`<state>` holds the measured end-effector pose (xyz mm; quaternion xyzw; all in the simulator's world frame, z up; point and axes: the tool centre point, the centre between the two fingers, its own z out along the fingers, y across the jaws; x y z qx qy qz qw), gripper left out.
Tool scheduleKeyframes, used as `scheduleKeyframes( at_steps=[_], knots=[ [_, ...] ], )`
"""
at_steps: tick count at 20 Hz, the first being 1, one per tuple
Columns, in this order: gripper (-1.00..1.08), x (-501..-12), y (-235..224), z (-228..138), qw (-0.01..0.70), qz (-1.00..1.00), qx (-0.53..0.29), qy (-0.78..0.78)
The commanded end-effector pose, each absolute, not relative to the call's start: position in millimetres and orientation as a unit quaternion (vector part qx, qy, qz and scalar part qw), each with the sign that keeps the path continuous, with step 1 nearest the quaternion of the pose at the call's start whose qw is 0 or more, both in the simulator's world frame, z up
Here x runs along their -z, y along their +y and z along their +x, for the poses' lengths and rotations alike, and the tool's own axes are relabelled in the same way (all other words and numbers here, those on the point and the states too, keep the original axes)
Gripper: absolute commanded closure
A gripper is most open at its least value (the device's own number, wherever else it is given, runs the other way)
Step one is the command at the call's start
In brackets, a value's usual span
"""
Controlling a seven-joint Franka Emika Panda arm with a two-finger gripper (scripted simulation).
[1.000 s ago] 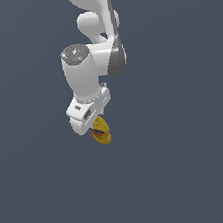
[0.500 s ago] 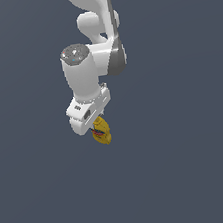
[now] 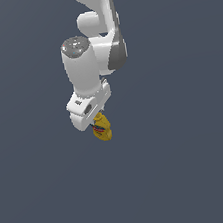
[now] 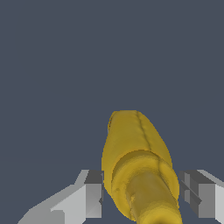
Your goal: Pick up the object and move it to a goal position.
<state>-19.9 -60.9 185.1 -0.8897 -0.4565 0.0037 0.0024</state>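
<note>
One bottle, one arm, and nothing has shifted since a second ago.

From the exterior view, the white arm (image 3: 93, 60) reaches straight down as before, and the yellow bottle (image 3: 102, 127) hangs tilted under the pincer (image 3: 96, 122), well clear of the plain grey ground. From the wrist view, the bottle (image 4: 138, 168) sits between the two fingers (image 4: 92, 194), cap nearest the camera; the pincer (image 4: 142, 197) is pinching it.

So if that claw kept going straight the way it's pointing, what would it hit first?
Only the yellow bottle between the gripper fingers lies ahead. Beyond it both views show plain grey, with nothing else visible, though how far off that grey surface is cannot be judged.
</note>
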Motion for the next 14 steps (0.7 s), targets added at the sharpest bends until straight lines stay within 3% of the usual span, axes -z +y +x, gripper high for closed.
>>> scheduleKeyframes(
  at_steps=[1, 14],
  knots=[
    [1.08, -202, -58, -22, 0.000, -0.890, 0.000, -0.457],
    [1.08, -318, -29, -66, 0.000, -0.890, 0.000, -0.457]
  ],
)
